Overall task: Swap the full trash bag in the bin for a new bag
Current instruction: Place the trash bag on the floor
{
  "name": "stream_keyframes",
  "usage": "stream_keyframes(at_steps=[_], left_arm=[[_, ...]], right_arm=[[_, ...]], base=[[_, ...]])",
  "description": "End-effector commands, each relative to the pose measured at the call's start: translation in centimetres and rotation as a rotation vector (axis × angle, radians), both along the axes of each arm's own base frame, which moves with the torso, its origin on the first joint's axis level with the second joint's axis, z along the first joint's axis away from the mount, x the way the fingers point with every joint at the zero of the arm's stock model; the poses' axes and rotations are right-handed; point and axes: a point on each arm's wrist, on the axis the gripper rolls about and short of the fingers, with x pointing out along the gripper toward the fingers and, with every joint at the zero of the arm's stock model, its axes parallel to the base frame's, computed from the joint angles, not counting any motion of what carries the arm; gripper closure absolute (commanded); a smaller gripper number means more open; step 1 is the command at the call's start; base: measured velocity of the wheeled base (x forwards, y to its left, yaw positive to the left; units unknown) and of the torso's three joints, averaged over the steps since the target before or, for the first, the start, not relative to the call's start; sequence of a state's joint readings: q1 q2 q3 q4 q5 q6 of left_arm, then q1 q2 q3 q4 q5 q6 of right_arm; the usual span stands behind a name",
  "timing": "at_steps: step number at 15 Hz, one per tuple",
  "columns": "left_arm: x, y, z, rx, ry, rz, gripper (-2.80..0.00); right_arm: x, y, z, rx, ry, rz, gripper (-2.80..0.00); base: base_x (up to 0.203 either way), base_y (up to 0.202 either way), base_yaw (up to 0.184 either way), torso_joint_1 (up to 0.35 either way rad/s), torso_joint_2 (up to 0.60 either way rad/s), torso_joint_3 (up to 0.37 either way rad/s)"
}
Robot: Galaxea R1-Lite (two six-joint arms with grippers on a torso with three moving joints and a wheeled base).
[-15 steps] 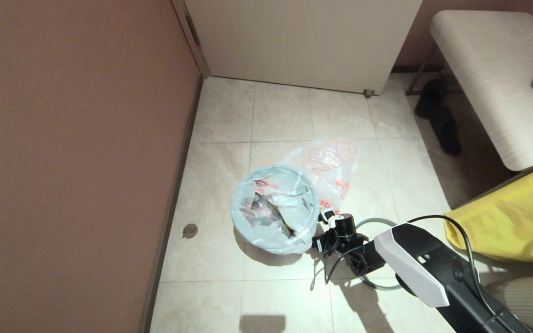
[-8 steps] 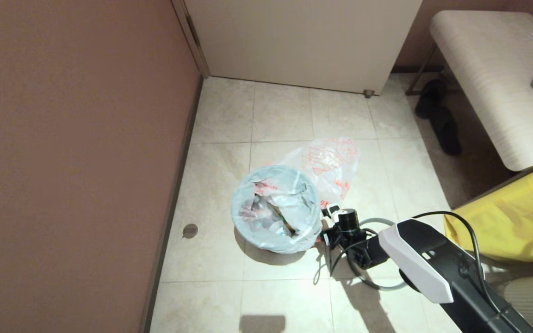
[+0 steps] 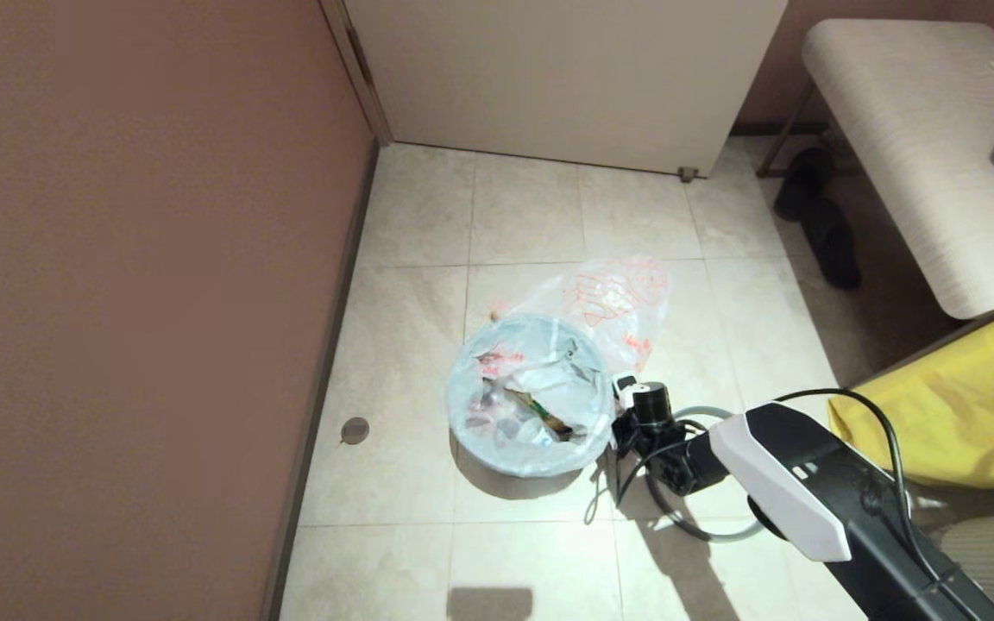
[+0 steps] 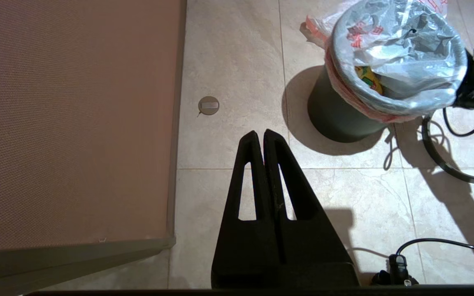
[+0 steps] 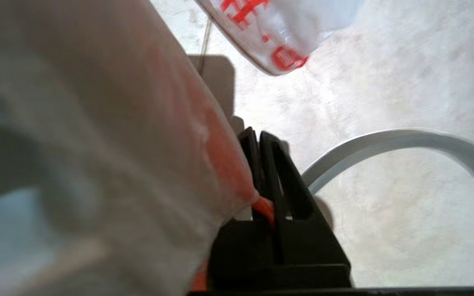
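Head view: the full trash bag [image 3: 531, 398] sits in the bin [image 4: 338, 115] on the tiled floor, its mouth folded out over the top and crumpled rubbish showing inside. In the right wrist view the right gripper [image 5: 261, 142] has its fingers pressed together on the bag's orange-edged hem, a pinch of film caught low between them (how much is held is hard to tell). The risk, as I judge it, starts there: a thin pinch of slick plastic could slip or tear once the weight comes on, spilling the load. With only one side held, a lift could also drag or tip the light bin rather than free the bag.

Just beside the gripper the grey hoop [image 3: 704, 470] lies on the floor with the arm's cable over it; a sideways pull might snag either. The new bag [image 3: 613, 306] lies behind the bin, touching it, and could be swept along. The left gripper [image 4: 260, 137] hangs parked, fingers together and holding nothing, well apart from the bin near the wall [image 4: 72, 119].
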State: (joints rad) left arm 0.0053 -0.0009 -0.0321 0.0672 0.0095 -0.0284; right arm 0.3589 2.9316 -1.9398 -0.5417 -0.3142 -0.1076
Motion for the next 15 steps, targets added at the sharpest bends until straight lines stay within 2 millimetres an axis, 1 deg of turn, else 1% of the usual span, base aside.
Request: stream_keyframes(at_steps=[1,3,4,7,8,10,11,12,14,15], left_arm=[[0.0,0.0,0.0,-0.001,0.001,0.001,0.00],[0.0,0.0,0.0,-0.001,0.001,0.001,0.00],[0.0,0.0,0.0,-0.001,0.001,0.002,0.00],[0.0,0.0,0.0,-0.001,0.001,0.001,0.00],[0.0,0.0,0.0,-0.001,0.001,0.002,0.00],[0.0,0.0,0.0,-0.001,0.001,0.002,0.00],[0.0,0.0,0.0,-0.001,0.001,0.001,0.00],[0.0,0.0,0.0,-0.001,0.001,0.001,0.00],[0.0,0.0,0.0,-0.001,0.001,0.002,0.00],[0.0,0.0,0.0,-0.001,0.001,0.001,0.00]], right_arm=[[0.5,-0.6,2.2,0.016,-0.038,-0.023,0.00],[0.0,-1.2,2.6,0.003,0.003,-0.048,0.00],[-0.6,-1.4,3.4,-0.012,0.020,-0.065,0.00],[-3.2,0.0,7.3,-0.048,0.017,-0.100,0.00],[-4.3,0.8,9.3,-0.041,0.002,-0.097,0.00],[-6.5,2.4,12.5,-0.054,-0.014,-0.109,0.00],[-7.4,2.7,13.3,-0.074,-0.006,-0.124,0.00],[-8.2,2.5,13.8,-0.090,0.014,-0.127,0.00],[-9.4,1.6,13.7,-0.117,0.063,-0.134,0.00],[-9.7,1.2,14.0,-0.118,0.067,-0.139,0.00]], base=[[0.000,0.000,0.000,0.000,0.00,0.000],[0.000,0.000,0.000,0.000,0.00,0.000],[0.000,0.000,0.000,0.000,0.00,0.000],[0.000,0.000,0.000,0.000,0.00,0.000],[0.000,0.000,0.000,0.000,0.00,0.000],[0.000,0.000,0.000,0.000,0.00,0.000],[0.000,0.000,0.000,0.000,0.00,0.000],[0.000,0.000,0.000,0.000,0.00,0.000],[0.000,0.000,0.000,0.000,0.00,0.000],[0.000,0.000,0.000,0.000,0.00,0.000]])
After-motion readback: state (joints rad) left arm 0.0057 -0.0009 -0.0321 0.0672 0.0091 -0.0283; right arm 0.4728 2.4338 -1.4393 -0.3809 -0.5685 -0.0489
